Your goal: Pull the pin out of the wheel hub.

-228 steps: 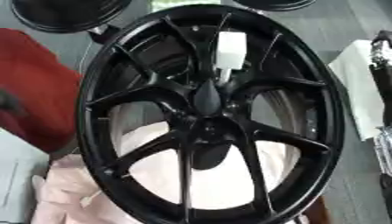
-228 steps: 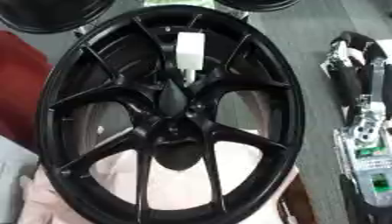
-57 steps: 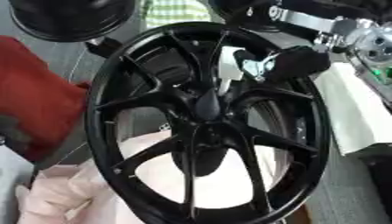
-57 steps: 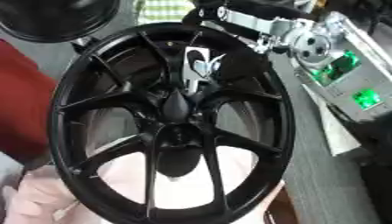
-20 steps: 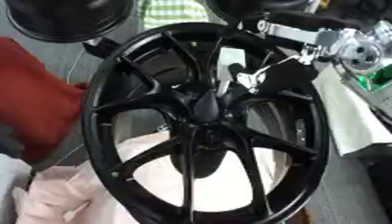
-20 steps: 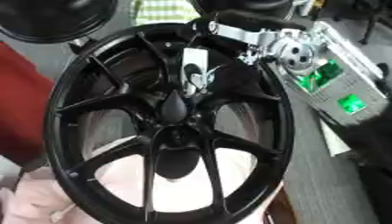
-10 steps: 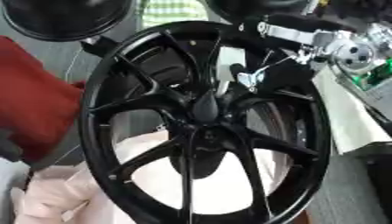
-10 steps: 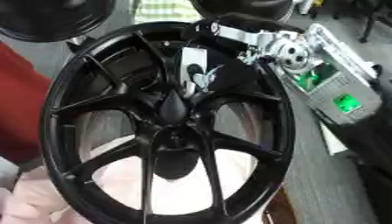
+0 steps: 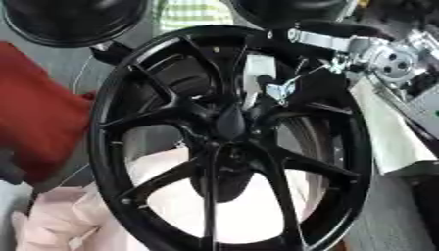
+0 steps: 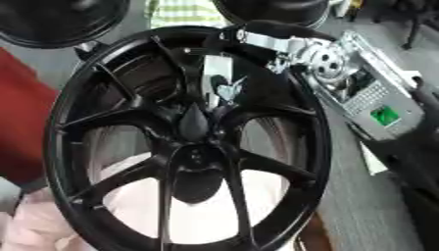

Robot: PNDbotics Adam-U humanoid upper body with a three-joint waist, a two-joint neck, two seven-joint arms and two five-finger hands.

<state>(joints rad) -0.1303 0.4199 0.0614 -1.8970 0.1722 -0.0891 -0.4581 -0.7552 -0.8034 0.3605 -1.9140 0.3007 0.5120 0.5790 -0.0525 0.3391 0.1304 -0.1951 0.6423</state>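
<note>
Filling most of the frame, the black wheel hub [image 9: 231,147] lies spoke-face up, its spokes meeting at a dark centre boss a little above the middle of the picture; the white pin [image 9: 256,78] stands just above that boss, between two upper spokes, in the upper middle of the frame; the right hand [image 10: 230,88] comes in from the upper right over the hub's rim, silver wrist joints showing behind it, and its dark fingers [image 9: 276,89] sit against the right side of the pin; whether they are curled round the pin or only touching it I cannot tell, since the fingers blur into the black spokes; the left hand appears in neither view. Under the hub's lower half lies a pale pink cloth [image 9: 60,220], visible through the gaps between the lower spokes and at the lower left corner; a red cloth [image 9: 38,122] lies along the left edge; a second black wheel [image 9: 77,19] sits at the upper left corner.
</note>
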